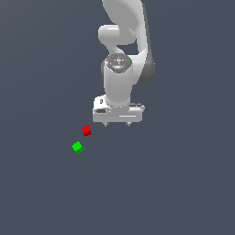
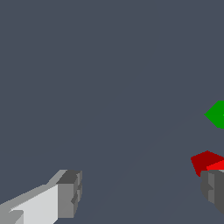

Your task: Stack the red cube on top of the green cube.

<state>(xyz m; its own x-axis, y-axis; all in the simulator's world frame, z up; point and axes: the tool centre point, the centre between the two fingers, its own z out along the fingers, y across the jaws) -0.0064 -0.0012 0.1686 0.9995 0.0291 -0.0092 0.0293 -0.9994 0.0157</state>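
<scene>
Exterior view: the gripper hangs with fingers spread apart, gripping nothing; the red cube sits at about its eight o'clock, seemingly just clear of it; the green cube lies near the red one, farther along that line.

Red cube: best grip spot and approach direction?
Take the red cube across two opposite side faces, coming straight down from above. It sits flat and apart from the green cube, leaving its sides free. The open end effector probably needs to yaw to match its rotated faces.
</scene>
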